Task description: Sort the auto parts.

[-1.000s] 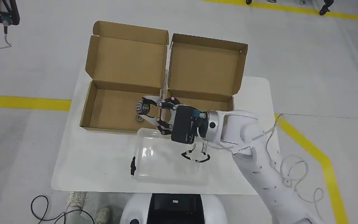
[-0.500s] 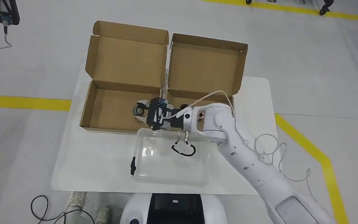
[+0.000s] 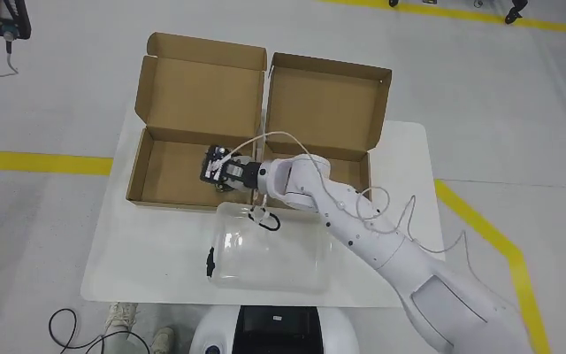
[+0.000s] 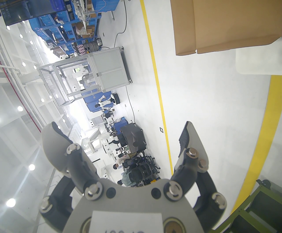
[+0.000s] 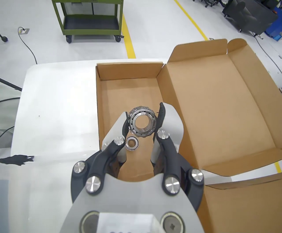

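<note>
Right wrist view: right end effector clenched on the large bearing, pinched across its outer rim.
Position: held over the open cardboard box on the table, likely for a short drop.
Box floor: small bearing lies beneath, so bearings seem to be gathered here.
Left end effector: released, idle, aimed away.

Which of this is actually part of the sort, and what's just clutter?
Job: right gripper, large bearing it holds, small bearing, left box, right box, clear bin.
Clutter: green cart, yellow floor line, open left gripper.
</note>
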Controlling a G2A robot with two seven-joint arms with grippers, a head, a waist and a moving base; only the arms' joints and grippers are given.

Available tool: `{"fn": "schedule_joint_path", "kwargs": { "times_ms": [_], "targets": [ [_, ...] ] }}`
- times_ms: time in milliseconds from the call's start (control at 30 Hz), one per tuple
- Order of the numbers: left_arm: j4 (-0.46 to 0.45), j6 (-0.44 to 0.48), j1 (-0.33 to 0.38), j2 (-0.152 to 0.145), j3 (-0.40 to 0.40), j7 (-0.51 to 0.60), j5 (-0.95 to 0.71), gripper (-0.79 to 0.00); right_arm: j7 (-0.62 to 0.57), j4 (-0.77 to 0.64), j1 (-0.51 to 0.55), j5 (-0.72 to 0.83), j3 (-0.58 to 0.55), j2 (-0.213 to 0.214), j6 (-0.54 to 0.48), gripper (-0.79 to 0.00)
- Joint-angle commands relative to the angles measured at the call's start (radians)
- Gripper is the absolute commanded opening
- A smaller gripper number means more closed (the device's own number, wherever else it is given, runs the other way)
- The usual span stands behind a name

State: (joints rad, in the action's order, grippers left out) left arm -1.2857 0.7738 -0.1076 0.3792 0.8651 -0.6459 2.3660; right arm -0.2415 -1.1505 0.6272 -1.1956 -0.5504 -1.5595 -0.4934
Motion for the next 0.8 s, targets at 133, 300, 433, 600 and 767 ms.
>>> {"fn": "schedule_joint_path", "kwargs": {
  "times_ms": [133, 300, 433, 600, 767],
  "targets": [
    [0.0, 0.0, 0.0, 0.0, 0.0, 0.0, 0.0, 0.0, -0.01, 0.135, -0.037, 0.001, 0.053, -0.053, 0.061, -0.785],
    [0.0, 0.0, 0.0, 0.0, 0.0, 0.0, 0.0, 0.0, -0.032, 0.234, -0.068, 0.003, 0.087, -0.1, 0.1, -0.785],
    [0.0, 0.0, 0.0, 0.0, 0.0, 0.0, 0.0, 0.0, -0.051, 0.298, -0.084, 0.013, 0.104, -0.133, 0.114, -0.785],
    [0.0, 0.0, 0.0, 0.0, 0.0, 0.0, 0.0, 0.0, -0.082, 0.368, -0.103, 0.017, 0.125, -0.172, 0.115, -0.785],
    [0.0, 0.0, 0.0, 0.0, 0.0, 0.0, 0.0, 0.0, -0.089, 0.441, -0.118, 0.026, 0.133, -0.206, 0.11, -0.785]
  ]
}}
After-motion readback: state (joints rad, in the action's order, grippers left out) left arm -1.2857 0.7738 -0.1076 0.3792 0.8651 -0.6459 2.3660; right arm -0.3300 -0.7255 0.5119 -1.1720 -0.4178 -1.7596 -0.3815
